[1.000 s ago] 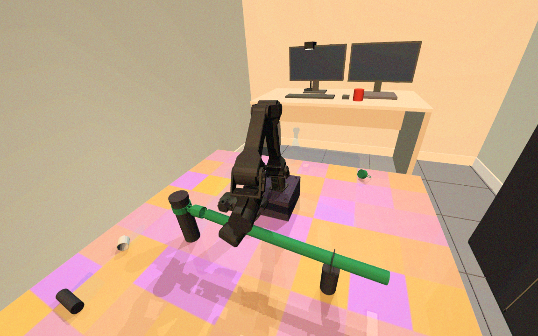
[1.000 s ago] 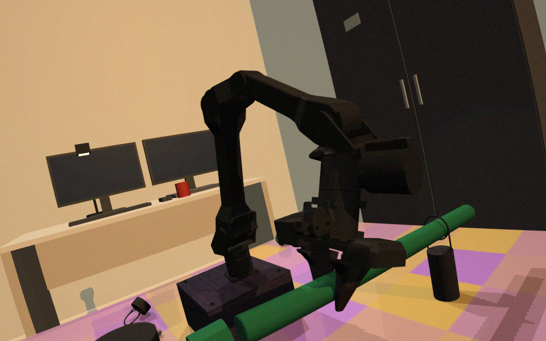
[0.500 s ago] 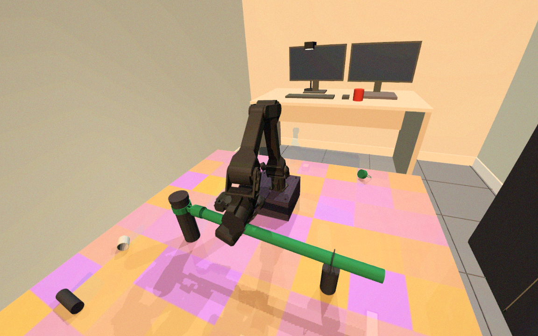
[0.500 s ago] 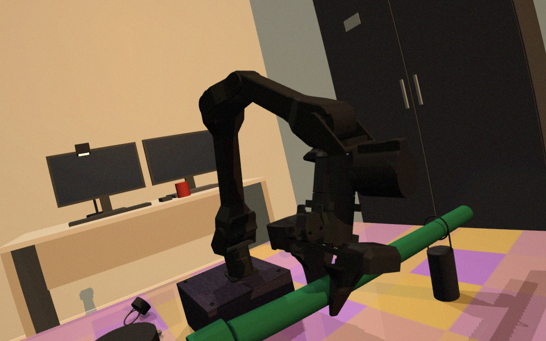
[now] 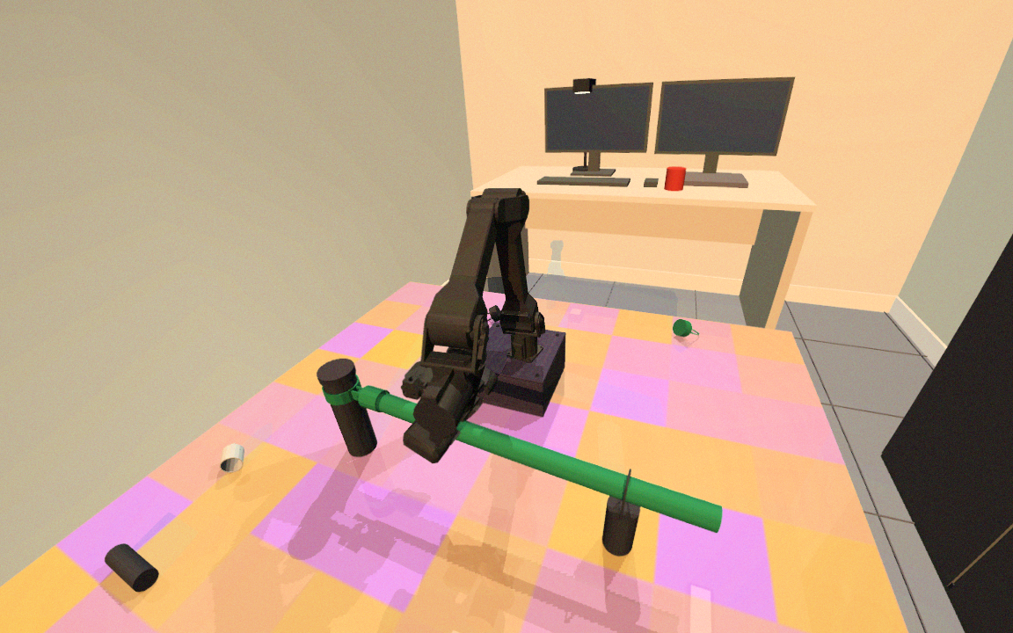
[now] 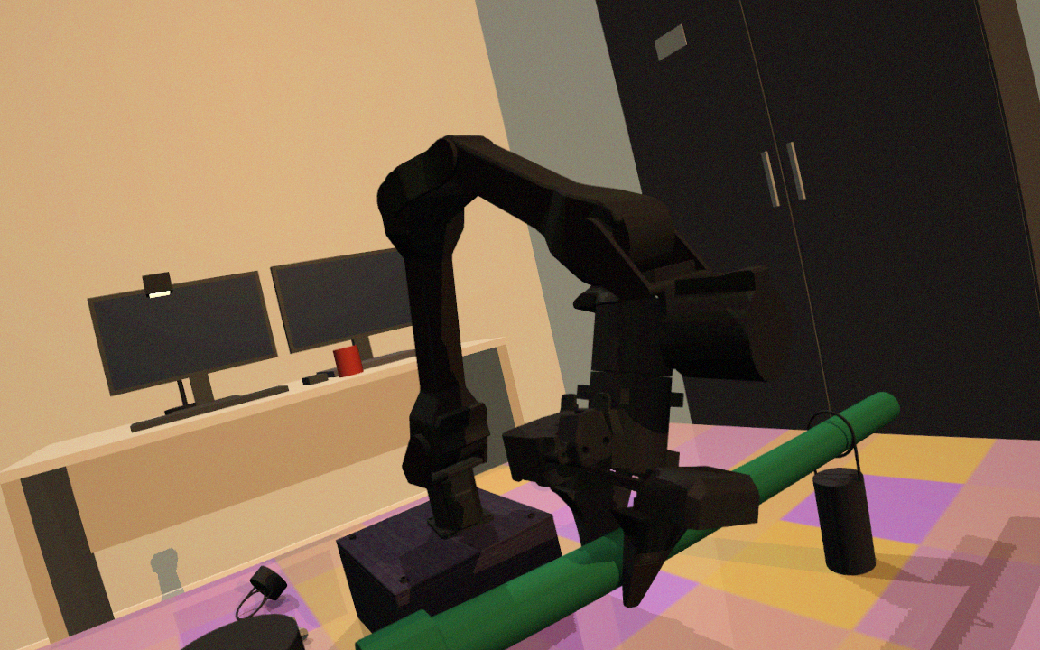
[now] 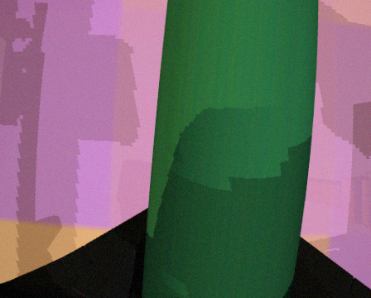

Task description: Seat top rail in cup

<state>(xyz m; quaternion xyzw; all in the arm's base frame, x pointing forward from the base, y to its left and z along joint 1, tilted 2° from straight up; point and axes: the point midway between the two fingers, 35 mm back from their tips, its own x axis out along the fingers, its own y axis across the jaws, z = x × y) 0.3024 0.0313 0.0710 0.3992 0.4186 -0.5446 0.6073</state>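
Observation:
The green rail (image 5: pixel 542 456) (image 6: pixel 543 586) (image 7: pixel 235 83) runs slightly tilted through the wire loop (image 6: pixel 858 452) above the small black post (image 5: pixel 620 527) (image 6: pixel 844 525). Its far end enters the mouth of the green rail-end cup (image 5: pixel 371 398) (image 6: pixel 403 632); how deep it sits inside is hidden. The cup hangs on the green brace band (image 5: pixel 337 397), high on the big black post (image 5: pixel 354 425), just under its cap (image 5: pixel 337 371) (image 6: pixel 245 634). My gripper (image 5: pixel 435 432) (image 6: pixel 612 561) (image 7: pixel 214 228) is shut on the rail, between cup and loop, nearer the cup.
A white ring (image 5: pixel 231 458) and a black cylinder (image 5: pixel 131 566) lie on the left of the patterned mat. A green cap (image 5: pixel 681 328) lies at the back right, and a black cap with a wire loop (image 6: pixel 267 581) lies beyond the big post. My base (image 5: pixel 529 381) (image 6: pixel 450 557) stands behind the rail.

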